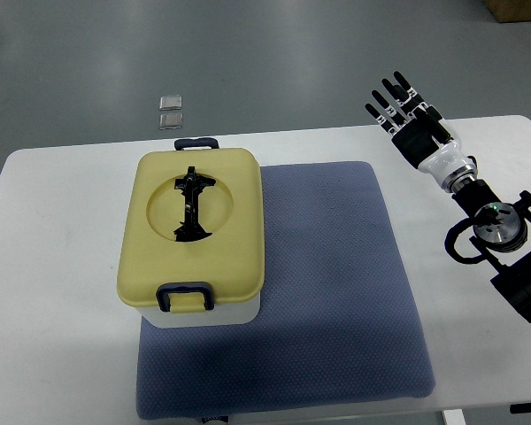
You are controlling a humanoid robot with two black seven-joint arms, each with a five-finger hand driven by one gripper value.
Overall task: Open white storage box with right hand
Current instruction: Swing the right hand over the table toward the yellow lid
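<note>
From the top view we see the white storage box (195, 239) sitting left of centre, its pale yellow lid (226, 190) still down and flat — so the task is not yet begun as far as the box shows. It rests half on the blue mat (336, 292), at the mat's 10 o'clock corner, with its left part over the bare worktop (53, 292); we take the mat as a pad that keeps the box from sliding when it is pulled at. A dark blue latch (185, 297) stands at the box's 6 o'clock edge, facing the robot, and a second one (197, 142) at 12 o'clock. A black folded handle (191, 205) lies in the round recess of the lid.

Our right hand (409, 119) hangs at about 2 o'clock from the box, well apart from it, near the far edge of the worktop. Its fingers (391, 96) are spread and straight, holding nothing — a ready pose, we judge, before any reach. The nearer latch seems the likely first target, since it faces the arm's side.

Beyond the worktop, at 12 o'clock, two small clear squares (170, 112) lie on the floor. No left arm shows.
</note>
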